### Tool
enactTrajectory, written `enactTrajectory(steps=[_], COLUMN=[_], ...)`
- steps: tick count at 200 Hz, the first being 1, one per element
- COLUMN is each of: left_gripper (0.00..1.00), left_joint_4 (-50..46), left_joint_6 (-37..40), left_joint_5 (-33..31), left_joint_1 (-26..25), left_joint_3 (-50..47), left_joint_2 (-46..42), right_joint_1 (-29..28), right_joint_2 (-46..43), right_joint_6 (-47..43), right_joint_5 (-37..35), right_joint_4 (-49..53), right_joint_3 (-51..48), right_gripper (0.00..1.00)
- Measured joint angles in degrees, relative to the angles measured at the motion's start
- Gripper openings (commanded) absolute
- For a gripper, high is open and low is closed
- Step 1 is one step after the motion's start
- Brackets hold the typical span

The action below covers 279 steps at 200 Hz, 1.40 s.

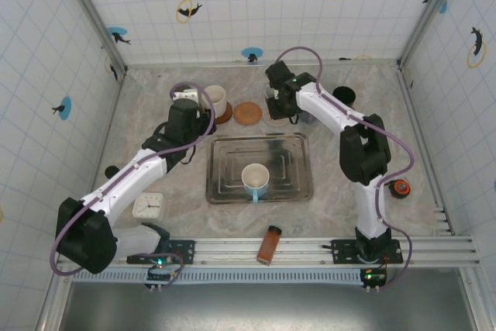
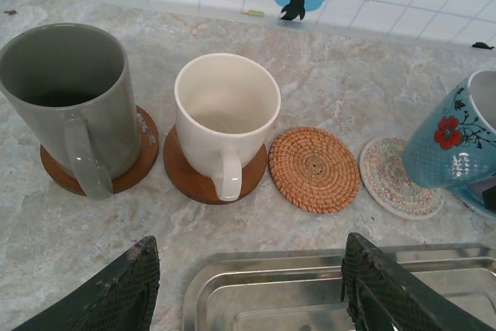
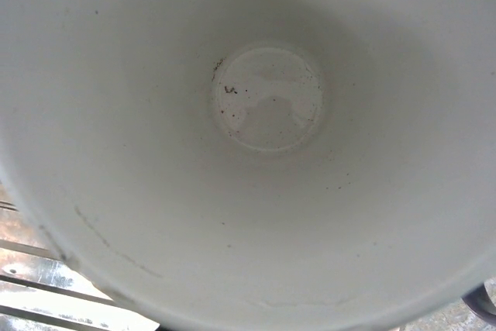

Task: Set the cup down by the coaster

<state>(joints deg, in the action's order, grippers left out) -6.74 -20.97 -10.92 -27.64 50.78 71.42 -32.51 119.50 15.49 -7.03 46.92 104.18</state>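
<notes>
Bright, even light fills the cell from above, white and diffuse. In the top view the glossy white tiled walls [image 1: 256,5] are evenly lit, and the arms lay only soft, pale shadows on the marbled grey table [image 1: 147,106]. The shiny rectangular steel tray [image 1: 298,162] throws back dull streaks of reflection.

The left wrist view is crisp. The tall grey glazed mug [image 2: 74,91] has a faint sheen and a shaded inside. The blue flowered ceramic cup [image 2: 453,145] is sharp too. The left gripper [image 2: 249,242] has black textured fingers [image 2: 124,288], dark and slightly soft near the lens.

The right wrist view looks into that cup's white inside. It is hazy, greyer at the top and paler below.
</notes>
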Motion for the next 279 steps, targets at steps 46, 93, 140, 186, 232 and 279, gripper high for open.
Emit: enactTrajectory(steps=[46, 93, 140, 186, 232, 279], left_gripper=[0.63, 0.63, 0.63, 0.63, 0.63, 0.63], left_joint_4=[0.02, 0.02, 0.02, 0.02, 0.02, 0.02], left_joint_6=[0.00, 0.00, 0.00, 0.00, 0.00, 0.00], left_joint_5=[0.24, 0.42, 0.44, 0.83, 1.05, 1.05], left_joint_1=[0.00, 0.00, 0.00, 0.00, 0.00, 0.00], left_joint_3=[0.00, 0.00, 0.00, 0.00, 0.00, 0.00], left_joint_2=[0.33, 0.37, 0.39, 0.39, 0.39, 0.39], right_joint_1=[0.68, 1.01, 1.01, 1.03, 1.11, 1.29], right_joint_2=[0.61, 1.51, 1.53, 1.70, 1.73, 2.40], right_joint_6=[0.44, 0.76, 0.87, 1.14, 1.60, 1.73], right_joint_5=[1.09, 1.29, 1.07, 1.05, 1.07, 1.09], right_joint_4=[-1.60, -2.14, -2.23, -2.60, -3.58, -4.11], right_joint_3=[-0.02, -0.02, -0.39, -1.25, -1.81, -1.97], right_gripper=[0.00, 0.00, 0.00, 0.00, 0.00, 0.00])
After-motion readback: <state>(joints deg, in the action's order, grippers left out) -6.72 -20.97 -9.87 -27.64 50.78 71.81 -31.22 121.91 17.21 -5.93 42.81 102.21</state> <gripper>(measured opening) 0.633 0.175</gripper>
